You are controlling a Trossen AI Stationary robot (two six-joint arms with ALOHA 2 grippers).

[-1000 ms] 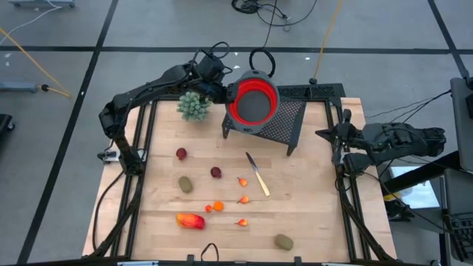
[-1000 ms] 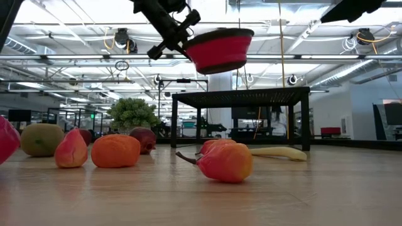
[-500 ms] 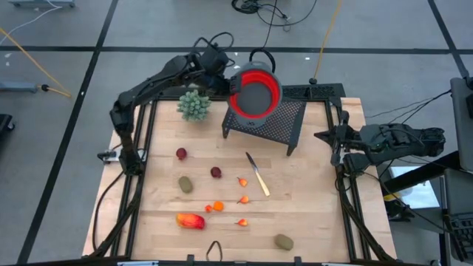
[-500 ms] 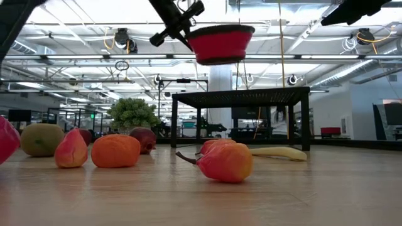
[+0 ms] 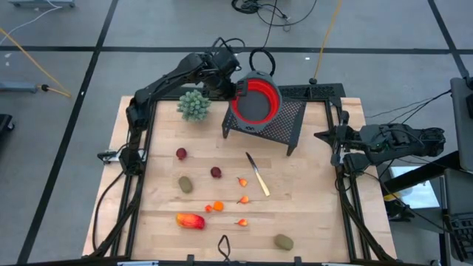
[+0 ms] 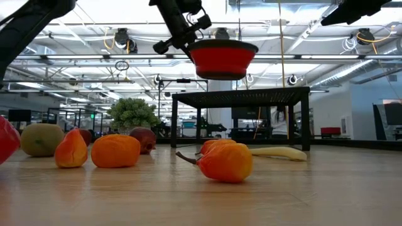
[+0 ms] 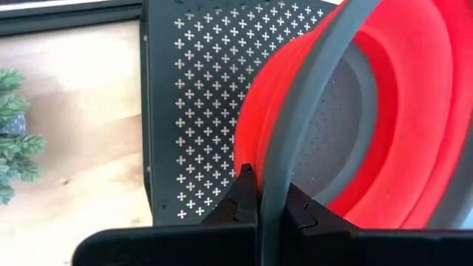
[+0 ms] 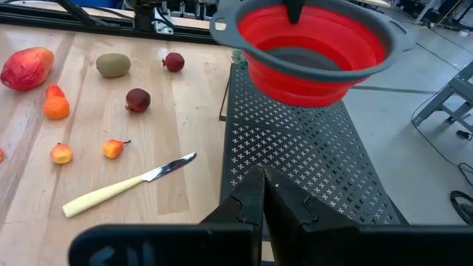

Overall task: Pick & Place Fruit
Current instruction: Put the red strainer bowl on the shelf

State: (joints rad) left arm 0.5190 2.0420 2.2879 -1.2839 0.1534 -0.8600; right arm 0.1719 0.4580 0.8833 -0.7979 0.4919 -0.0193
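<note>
A red bowl with a grey rim hangs level above the black perforated stand at the table's far side, with my left gripper shut on it. The fruit lies on the wooden table: a red-orange-yellow oblong, two dark red balls, two brownish-green ovals and several small orange bits. My right gripper is shut on nothing at the table's right edge. My left gripper pinches the bowl's grey rim between its two fingers, on the side of the bowl toward the table's left. The fingers slant down from the far left. The bowl is lifted clear of the stand, level, with its opening up.
A pale green knobbly bunch stands left of the stand. A yellow-handled knife lies mid-table near the small fruit. The near right part of the table is bare wood but for a brownish-green oval.
My left gripper has shifted a little toward the table's right and tipped while holding the bowl. The bowl, tilted a second ago, now hangs level above the stand.
</note>
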